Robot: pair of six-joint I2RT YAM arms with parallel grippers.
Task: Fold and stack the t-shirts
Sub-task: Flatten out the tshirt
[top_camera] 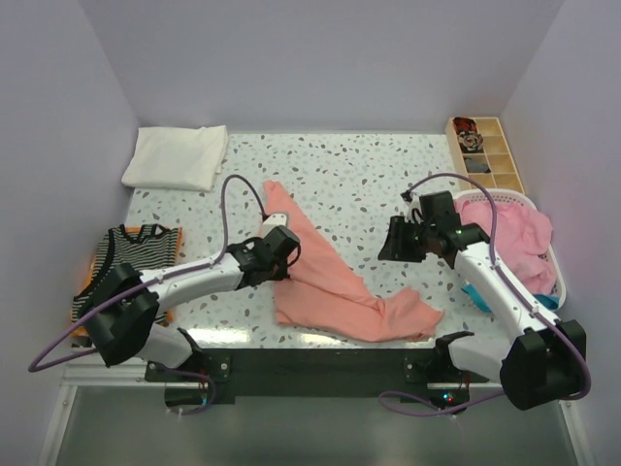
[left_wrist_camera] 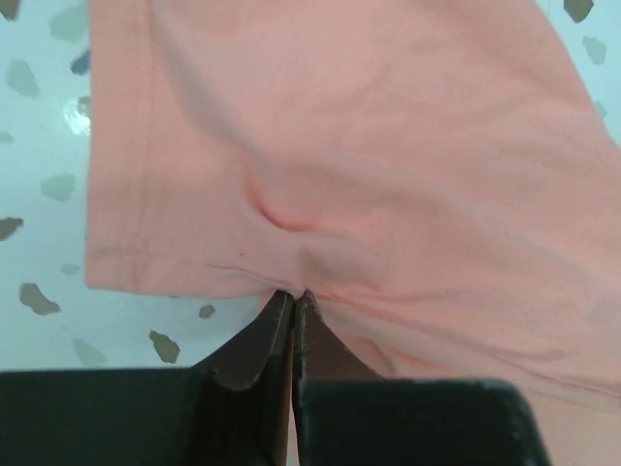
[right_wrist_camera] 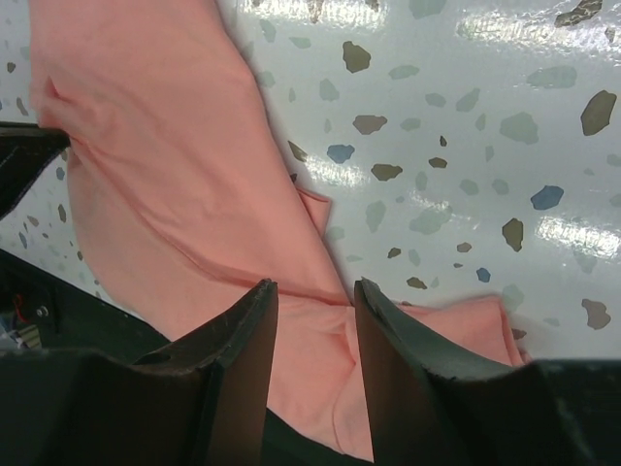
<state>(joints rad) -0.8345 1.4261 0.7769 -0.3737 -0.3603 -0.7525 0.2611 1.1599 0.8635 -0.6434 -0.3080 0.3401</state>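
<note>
Salmon-pink cloth t-shirt (top_camera: 335,291) is lying crumpled on the speckled terrazzo counter (top_camera: 359,175), between the two arms. Left hand (left_wrist_camera: 293,296) is pressed together, pinching the shirt's hemmed edge. Right hand (right_wrist_camera: 310,291) is half spread, gripping nothing, hanging just above the shirt's right side. Folded white tee (top_camera: 177,157) sits back left, black-and-white striped tee (top_camera: 136,254) front left.

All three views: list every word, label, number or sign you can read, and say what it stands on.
No readable text in any view.
Salmon t-shirt: plain, no print or label showing.
Wooden compartment tray: the red-and-dark items in its far compartment are too small and blurred to read.
</note>
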